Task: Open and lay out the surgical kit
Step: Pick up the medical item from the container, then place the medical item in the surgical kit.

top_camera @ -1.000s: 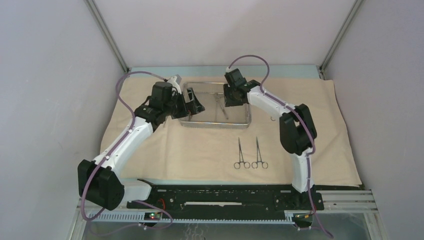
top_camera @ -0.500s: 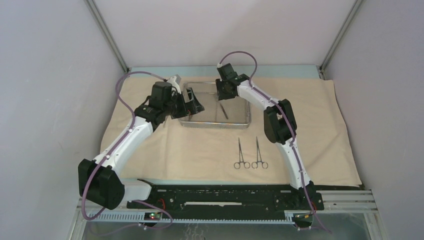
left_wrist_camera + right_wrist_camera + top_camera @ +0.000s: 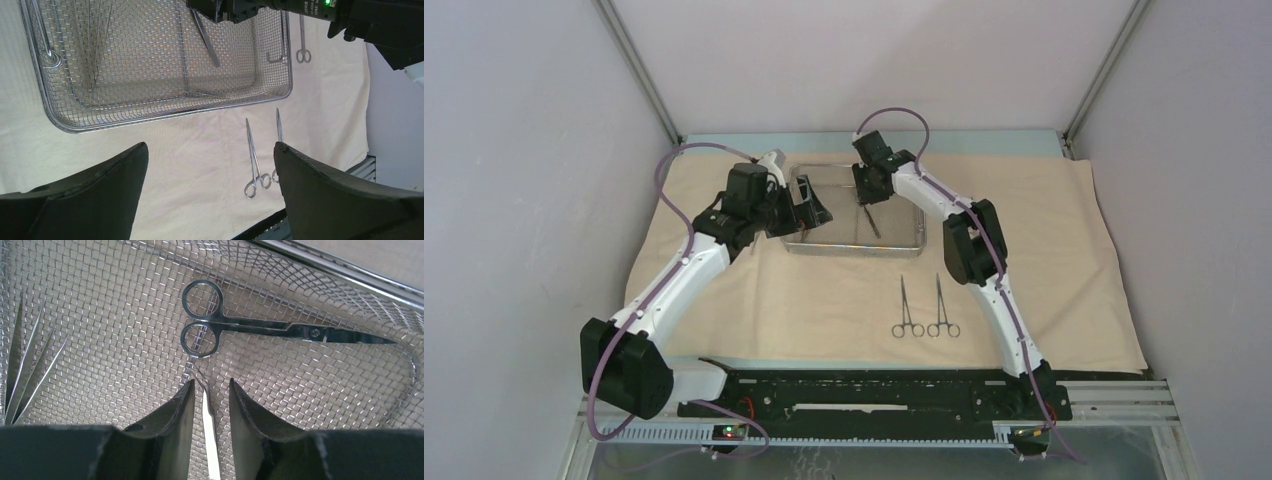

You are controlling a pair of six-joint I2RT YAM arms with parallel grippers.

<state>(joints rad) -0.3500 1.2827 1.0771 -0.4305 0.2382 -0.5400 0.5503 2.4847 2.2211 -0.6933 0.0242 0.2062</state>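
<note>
The beige wrapping cloth (image 3: 824, 300) lies spread flat over the surface (image 3: 984, 140). The steel mesh tray (image 3: 854, 251) sits on the cloth's far half, between the two arms.

The right claw (image 3: 211, 382) reaches down into the tray. Its fingers (image 3: 175, 415) stand slightly apart, one on either side of a pair of tweezers (image 3: 210, 440) lying on the mesh. A thin gap shows on each side, so the fingers do not visibly touch the steel. Just past the fingertips a pair of scissors (image 3: 250, 330) lies flat in the tray, its rings nearest the claw and its tips pointing towards the tray wall. More slim tweezers (image 3: 25, 365) lie at the left of the right wrist view.

The left claw (image 3: 210, 145) hangs at the tray's left end, fingers spread wide and holding nothing.

Two ring-handled forceps (image 3: 907, 310) (image 3: 941, 308) lie side by side on the cloth in front of the tray, rings towards the arm bases and tips towards the tray. Another ring-handled instrument (image 3: 301, 35) lies on the cloth just beyond the tray's right end.
</note>
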